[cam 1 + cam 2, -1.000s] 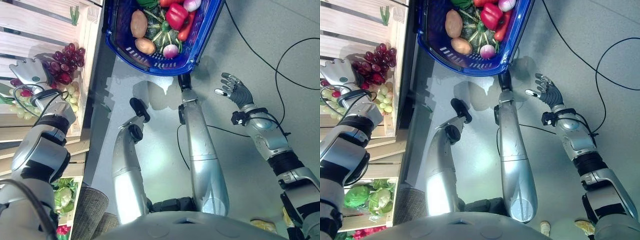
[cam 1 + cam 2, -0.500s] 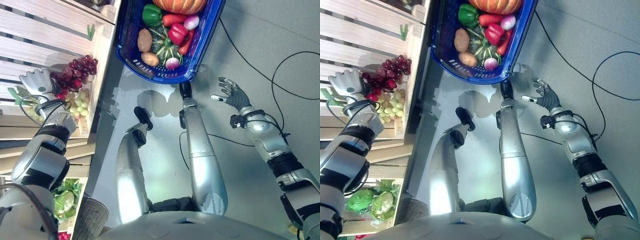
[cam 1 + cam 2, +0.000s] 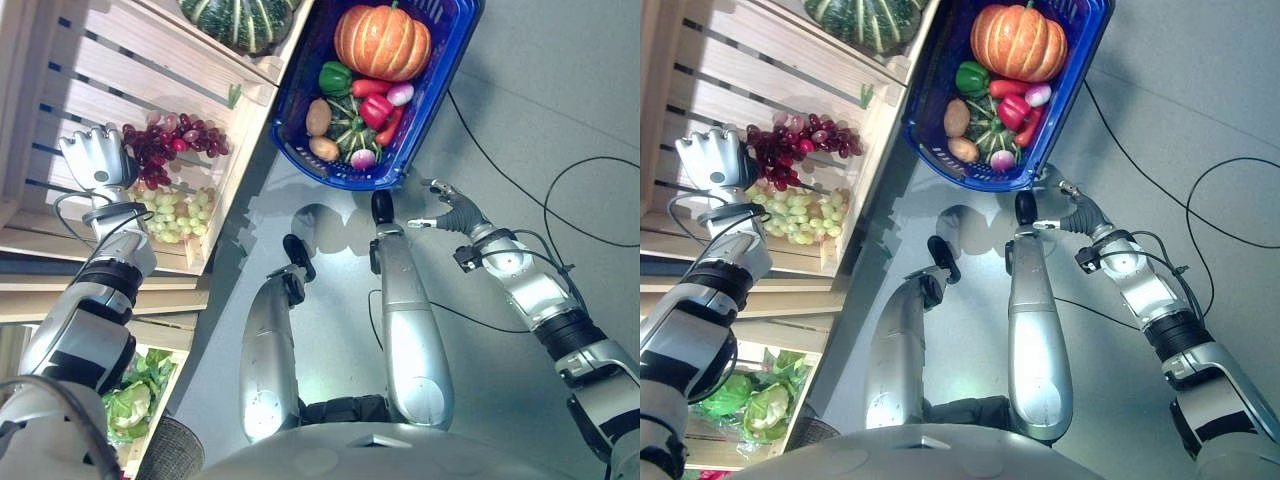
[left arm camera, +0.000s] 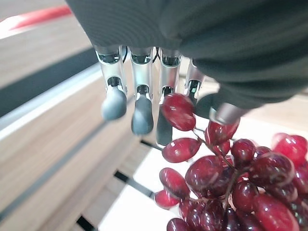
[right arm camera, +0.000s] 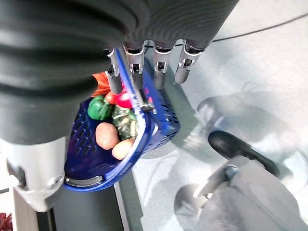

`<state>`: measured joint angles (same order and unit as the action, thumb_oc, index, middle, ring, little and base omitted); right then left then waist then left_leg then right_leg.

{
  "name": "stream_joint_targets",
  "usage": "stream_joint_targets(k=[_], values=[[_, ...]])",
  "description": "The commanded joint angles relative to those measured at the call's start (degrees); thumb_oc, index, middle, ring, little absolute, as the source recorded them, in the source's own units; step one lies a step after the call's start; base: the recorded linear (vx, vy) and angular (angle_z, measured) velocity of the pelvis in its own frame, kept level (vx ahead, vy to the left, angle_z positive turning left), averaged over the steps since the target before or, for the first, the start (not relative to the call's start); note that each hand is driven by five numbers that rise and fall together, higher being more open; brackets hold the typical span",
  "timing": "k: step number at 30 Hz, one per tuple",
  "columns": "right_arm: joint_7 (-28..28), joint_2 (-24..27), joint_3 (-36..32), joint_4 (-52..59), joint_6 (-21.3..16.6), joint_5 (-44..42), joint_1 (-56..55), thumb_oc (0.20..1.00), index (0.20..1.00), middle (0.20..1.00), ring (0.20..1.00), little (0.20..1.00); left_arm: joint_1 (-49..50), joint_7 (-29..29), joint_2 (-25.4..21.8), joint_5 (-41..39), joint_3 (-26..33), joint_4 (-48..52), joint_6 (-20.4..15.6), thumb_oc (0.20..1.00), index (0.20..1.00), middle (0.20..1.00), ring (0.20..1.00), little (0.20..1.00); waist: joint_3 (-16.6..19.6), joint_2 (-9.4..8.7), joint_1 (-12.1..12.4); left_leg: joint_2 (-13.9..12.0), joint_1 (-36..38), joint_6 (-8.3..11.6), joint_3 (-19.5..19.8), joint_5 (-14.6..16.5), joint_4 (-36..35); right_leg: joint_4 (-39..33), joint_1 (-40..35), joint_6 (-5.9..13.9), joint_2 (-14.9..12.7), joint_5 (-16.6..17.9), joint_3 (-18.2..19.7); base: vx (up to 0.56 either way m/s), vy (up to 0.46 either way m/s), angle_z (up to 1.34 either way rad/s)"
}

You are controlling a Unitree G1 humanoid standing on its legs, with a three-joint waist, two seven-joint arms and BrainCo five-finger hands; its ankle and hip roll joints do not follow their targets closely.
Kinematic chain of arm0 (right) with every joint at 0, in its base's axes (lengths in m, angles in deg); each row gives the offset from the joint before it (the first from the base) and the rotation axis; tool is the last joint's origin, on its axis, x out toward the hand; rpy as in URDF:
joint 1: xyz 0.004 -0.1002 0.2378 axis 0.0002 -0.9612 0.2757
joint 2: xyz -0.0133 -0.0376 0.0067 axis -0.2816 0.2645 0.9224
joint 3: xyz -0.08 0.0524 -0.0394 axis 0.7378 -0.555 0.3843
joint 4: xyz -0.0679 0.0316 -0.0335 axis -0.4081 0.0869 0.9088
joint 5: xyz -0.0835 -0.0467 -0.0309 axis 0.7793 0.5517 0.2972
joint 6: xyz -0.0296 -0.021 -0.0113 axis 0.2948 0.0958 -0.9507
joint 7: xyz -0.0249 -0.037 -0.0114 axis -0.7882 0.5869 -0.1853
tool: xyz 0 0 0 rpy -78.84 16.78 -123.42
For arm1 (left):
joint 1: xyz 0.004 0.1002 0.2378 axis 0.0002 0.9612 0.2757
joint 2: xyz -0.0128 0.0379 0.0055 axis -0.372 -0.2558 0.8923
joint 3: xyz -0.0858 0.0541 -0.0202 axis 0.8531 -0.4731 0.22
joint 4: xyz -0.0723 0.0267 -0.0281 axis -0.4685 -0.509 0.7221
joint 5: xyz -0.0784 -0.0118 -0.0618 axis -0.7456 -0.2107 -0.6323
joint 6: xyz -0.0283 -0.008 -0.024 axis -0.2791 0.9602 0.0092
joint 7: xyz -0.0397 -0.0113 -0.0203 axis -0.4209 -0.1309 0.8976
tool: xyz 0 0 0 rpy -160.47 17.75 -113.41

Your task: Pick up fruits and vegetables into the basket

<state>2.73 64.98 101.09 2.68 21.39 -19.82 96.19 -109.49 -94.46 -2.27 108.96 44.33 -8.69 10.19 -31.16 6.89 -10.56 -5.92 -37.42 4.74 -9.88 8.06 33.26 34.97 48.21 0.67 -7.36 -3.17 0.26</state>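
My left hand [image 4: 144,91] is, fingers curled, at the red grapes [image 3: 170,140] in the wooden crate [image 3: 60,120]; grapes held between thumb and fingers. Risk: a shallow pinch strips berries. My right hand [image 3: 450,210] waits spread beside the blue basket [image 3: 440,70].

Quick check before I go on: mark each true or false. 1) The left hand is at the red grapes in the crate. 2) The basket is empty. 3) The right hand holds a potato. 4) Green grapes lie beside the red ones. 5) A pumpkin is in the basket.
1) True: the left hand is at the red grapes in the wooden crate.
2) False: the blue basket holds produce.
3) False: the right hand holds nothing, fingers relaxed near the basket.
4) True: green grapes lie beside them.
5) True: an orange pumpkin sits inside.
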Motion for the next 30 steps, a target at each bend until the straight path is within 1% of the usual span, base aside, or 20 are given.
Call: stream_joint_targets(k=[1, 2, 4, 6, 7, 8, 10, 12, 13, 14, 15, 18, 21, 23, 25, 26, 28, 29, 30], values=[[0.3, -0.4, 2.0, 4.0, -0.8, 0.6, -0.3, 1.0, 1.0, 1.0, 1.0, 1.0, 0.9, -1.8, -7.7, -1.2, 3.3, 0.4, -0.8, 0.448, 0.448, 0.448, 0.448, 0.448, 1.4, -1.6, -0.2, 2.6, -2.8, -0.91, 0.4, -1.2, -1.7, -0.9, -2.8, 2.54, -0.9, -5.5, -1.7, 0.0, -0.039, 0.05], [0.2, -0.4, 2.0, 4.2, -0.6, 0.1, -0.2, 1.0, 1.0, 1.0, 1.0, 1.0, 0.4, -0.6, -7.8, -0.1, 3.0, 0.7, -0.4, 0.2, 0.2, 0.2, 0.2, 0.2, 1.4, -1.68, -0.2, 2.6, -3.0, -0.93, 0.5, -1.1, -1.6, -0.7, -2.8, 2.58, -0.8, -5.6, -1.7, -0.01, -0.048, 0.03], [-0.3, -0.6, 1.6, 4.5, -0.1, -0.4, -0.2, 1.0, 1.0, 1.0, 1.0, 1.0, -0.2, 1.3, -8.1, -1.8, 2.2, 0.9, -1.0, 0.2, 0.2, 0.2, 0.2, 0.2, 1.4, -1.94, -0.2, 2.6, -2.9, -1.0, 0.6, -1.0, -1.6, -0.8, -2.9, 2.62, -0.5, -5.6, -1.7, -0.01, -0.055, 0.04], [-0.1, -0.6, 1.6, 5.1, 0.1, -1.1, -0.3, 1.0, 1.0, 1.0, 1.0, 1.0, -0.3, 1.8, -8.0, -0.3, 1.7, 1.5, -0.2, 0.2, 0.2, 0.2, 0.2, 0.2, 1.4, -2.15, -0.2, 2.6, -2.9, -1.19, 0.7, -1.0, -1.6, -0.5, -3.0, 2.66, -0.1, -5.7, -1.6, 0.01, -0.04, 0.03], [-0.2, -0.7, 1.6, 5.2, 0.0, -1.7, -0.5, 1.0, 1.0, 1.0, 1.0, 1.0, -0.3, 2.1, -8.2, -1.2, 1.5, 1.3, -0.7, 0.2, 0.2, 0.2, 0.2, 0.2, 1.4, -2.29, -0.3, 2.5, -2.9, -1.23, 0.7, -0.9, -1.6, -0.5, -3.0, 2.69, 0.0, -5.7, -1.6, 0.01, -0.034, 0.01], [-0.3, -0.8, 1.4, 5.0, -0.1, -1.9, -0.7, 1.0, 1.0, 1.0, 1.0, 1.0, 0.0, 2.0, -8.1, -1.9, 1.5, 1.3, -1.0, 0.2, 0.2, 0.2, 0.2, 0.2, 1.4, -2.43, -0.2, 2.5, -3.0, -1.27, 0.7, -0.8, -1.5, -0.5, -3.0, 2.66, 0.0, -5.7, -1.7, 0.01, -0.038, 0.0], [-0.2, -1.0, 1.1, 4.7, -0.5, -0.9, -1.5, 1.0, 1.0, 1.0, 1.0, 1.0, 0.6, 1.7, -7.6, -0.7, 1.5, 1.6, 0.2, 0.2, 0.2, 0.2, 0.2, 0.2, 1.4, -2.69, -0.2, 2.3, -3.4, -1.49, 0.7, -0.7, -1.3, -0.4, -2.7, 2.66, 0.3, -5.8, -1.7, 0.0, -0.046, -0.01], [-0.2, -1.0, 1.1, 4.6, -0.9, -1.3, -1.7, 1.0, 1.0, 1.0, 1.0, 1.0, 0.6, 1.6, -7.7, -1.5, 1.3, 1.4, -0.4, 0.2, 0.2, 0.2, 0.2, 0.2, 1.4, -2.86, -0.2, 2.2, -3.6, -1.47, 0.7, -0.7, -1.2, -0.4, -2.6, 2.64, 0.4, -5.8, -1.7, 0.0, -0.041, 0.0], [-0.2, -1.0, 1.0, 4.5, -0.9, -1.4, -1.9, 1.0, 1.0, 1.0, 1.0, 1.0, 0.7, 1.3, -7.9, -1.2, 1.2, 1.6, 0.1, 0.2, 0.2, 0.2, 0.2, 0.2, 1.4, -2.99, -0.2, 2.2, -3.8, -1.48, 0.9, -0.6, -1.1, -0.3, -2.6, 2.66, 0.5, -5.8, -1.6, 0.01, -0.037, 0.02], [-0.1, -1.0, 1.1, 4.5, -0.9, -1.5, -2.0, 1.0, 1.0, 1.0, 1.0, 1.0, 0.6, 1.3, -7.8, -1.1, 1.1, 1.6, 0.6, 0.755, 0.755, 0.755, 0.755, 0.755, 1.4, -3.05, -0.2, 2.1, -3.8, -1.5, 0.9, -0.6, -1.0, -0.2, -2.5, 2.68, 0.6, -5.9, -1.7, 0.0, 0.0, 0.0], [-0.1, -1.0, 1.1, 4.4, -0.9, -1.5, -2.1, 1.0, 1.0, 1.0, 1.0, 1.0, 0.6, 1.3, -7.8, -1.0, 1.2, 1.6, 0.6, 1.0, 1.0, 1.0, 1.0, 1.0, 1.4, -3.06, -0.2, 2.1, -3.9, -1.51, 0.9, -0.6, -1.0, -0.2, -2.5, 2.68, 0.6, -5.9, -1.7, 0.0, 0.0, 0.0], [-0.2, -1.3, 1.3, 3.8, -0.7, -0.9, -2.1, 1.0, 1.0, 1.0, 1.0, 1.0, 0.3, 2.0, -7.7, -0.2, 1.1, 1.0, 1.6, 1.0, 1.0, 1.0, 1.0, 1.0, 1.4, -3.42, -0.2, 1.9, -4.3, -1.59, 0.8, -0.4, -0.7, -0.1, -2.2, 2.67, 0.7, -6.0, -1.7, 0.0, -0.029, 0.01], [-0.2, -1.5, 1.6, 3.5, -1.1, -0.6, -2.2, 1.0, 1.0, 1.0, 1.0, 1.0, 0.2, 2.1, -7.7, -0.9, 0.9, 0.7, 1.0, 1.0, 1.0, 1.0, 1.0, 1.0, 1.4, -3.62, -0.2, 1.8, -4.4, -1.62, 0.8, -0.4, -0.9, -0.3, -2.2, 2.7, 0.8, -5.9, -1.9, 0.0, -0.03, 0.0], [-0.1, -1.5, 2.0, 3.5, -1.2, -0.6, -2.3, 1.0, 1.0, 1.0, 1.0, 1.0, 0.0, 2.0, -7.4, -1.5, 0.6, 0.9, -0.1, 1.0, 1.0, 1.0, 1.0, 1.0, 1.4, -3.79, -0.2, 1.7, -4.7, -1.62, 0.8, -0.4, -0.7, 0.0, -1.9, 2.7, 0.9, -6.0, -1.9, 0.01, -0.044, -0.01], [-0.1, -1.6, 2.3, 3.3, -1.2, -0.8, -2.1, 1.0, 1.0, 1.0, 1.0, 1.0, -0.3, 1.8, -7.1, -4.5, 0.4, 1.2, -2.0, 1.0, 1.0, 1.0, 1.0, 1.0, 1.4, -3.88, -0.2, 1.7, -4.9, -1.61, 0.8, -0.4, -0.7, 0.1, -1.7, 2.71, 1.0, -6.0, -2.0, 0.0, -0.043, 0.0], [0.0, -1.7, 2.4, 3.2, -1.2, -0.8, -2.0, 1.0, 1.0, 1.0, 1.0, 1.0, -0.6, 1.7, -6.9, -9.2, 0.6, 1.6, -4.4, 1.0, 1.0, 1.0, 1.0, 1.0, 1.4, -3.98, -0.1, 1.6, -5.0, -1.62, 0.9, -0.5, -0.8, 0.1, -1.6, 2.73, 1.1, -5.9, -2.0, 0.0, -0.039, -0.01], [0.0, -1.8, 2.4, 3.5, -0.9, -0.7, -2.1, 1.0, 1.0, 1.0, 1.0, 1.0, -0.6, 2.2, -6.4, -12.4, 1.1, 2.2, -5.6, 1.0, 1.0, 1.0, 1.0, 1.0, 1.4, -4.01, -0.1, 1.6, -5.2, -1.6, 0.9, -0.5, -0.8, 0.1, -1.5, 2.72, 1.2, -6.0, -2.0, 0.0, -0.016, -0.01], [0.2, -2.0, 2.6, 3.5, -0.5, -0.4, -1.9, 1.0, 1.0, 1.0, 1.0, 1.0, -1.0, 2.7, -5.3, -17.9, 2.0, 2.6, -7.9, 1.0, 1.0, 1.0, 1.0, 1.0, 1.4, -4.02, -0.1, 1.5, -5.4, -1.57, 0.9, -0.6, -0.8, 0.3, -1.3, 2.68, 1.3, -6.1, -1.9, 0.0, 0.0, 0.0], [0.2, -2.2, 2.7, 3.4, -0.4, -0.3, -1.7, 1.0, 1.0, 1.0, 1.0, 1.0, -1.4, 3.2, -4.8, -20.5, 2.5, 3.0, -9.1, 1.0, 1.0, 1.0, 1.0, 1.0, 1.4, -4.03, -0.1, 1.5, -5.4, -1.58, 0.9, -0.6, -0.8, 0.4, -1.2, 2.67, 1.4, -6.2, -1.9, 0.0, -0.041, 0.01]])
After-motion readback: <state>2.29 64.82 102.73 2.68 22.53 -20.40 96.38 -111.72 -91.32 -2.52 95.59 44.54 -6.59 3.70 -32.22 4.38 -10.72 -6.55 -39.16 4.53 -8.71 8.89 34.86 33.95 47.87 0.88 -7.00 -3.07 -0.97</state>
